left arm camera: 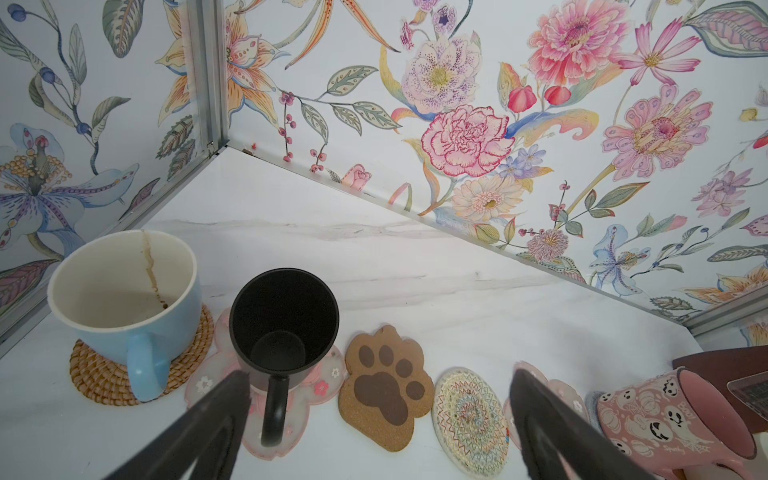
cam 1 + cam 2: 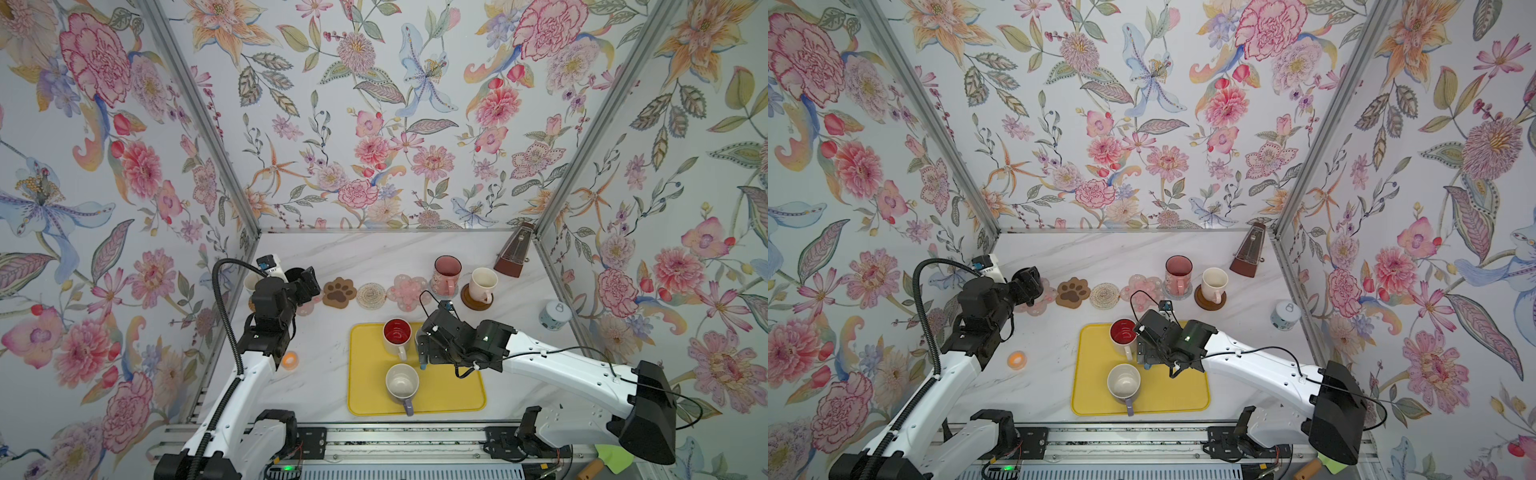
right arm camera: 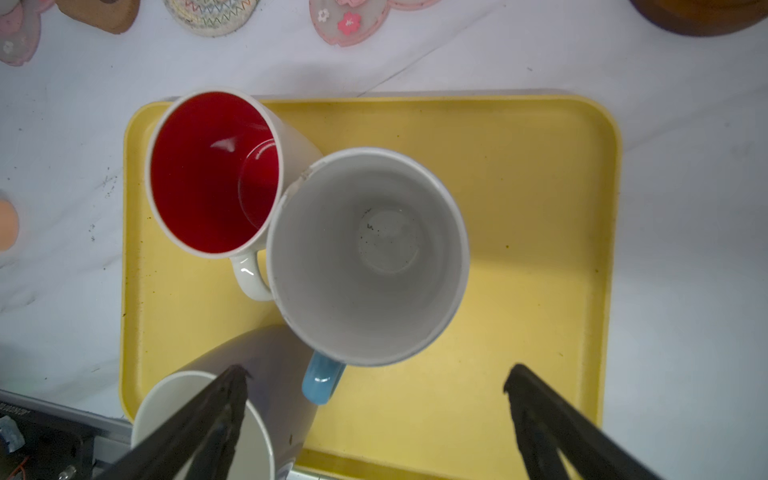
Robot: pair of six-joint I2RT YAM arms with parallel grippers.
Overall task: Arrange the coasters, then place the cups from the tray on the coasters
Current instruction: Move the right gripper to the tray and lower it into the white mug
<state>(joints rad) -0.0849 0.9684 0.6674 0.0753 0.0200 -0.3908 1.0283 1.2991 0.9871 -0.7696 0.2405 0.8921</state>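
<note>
The coasters lie in a row across the back. The woven tan one [image 1: 95, 374] bears a light-blue cup [image 1: 124, 299] and a pink flower [image 1: 324, 374] bears the black cup [image 1: 284, 320]. Bare are the paw [image 2: 339, 292], the cream round [image 2: 371, 296] and another pink flower [image 2: 407, 292]. A pink cup [image 2: 446, 274] and a white cup [image 2: 482, 284] stand on coasters at the right. My left gripper [image 1: 380, 374] is open just short of the black cup. On the yellow tray [image 3: 532, 208] stand a red-inside cup [image 3: 212, 174], a blue-handled cup [image 3: 370, 257] and a purple-handled cup [image 2: 402, 384]. My right gripper [image 3: 376, 370] hangs open above the blue-handled cup's handle.
A brown metronome [image 2: 513, 251] stands in the back right corner. A small white lidded jar [image 2: 555, 314] sits by the right wall. An orange ring [image 2: 290, 360] lies left of the tray. Flowered walls close in on three sides.
</note>
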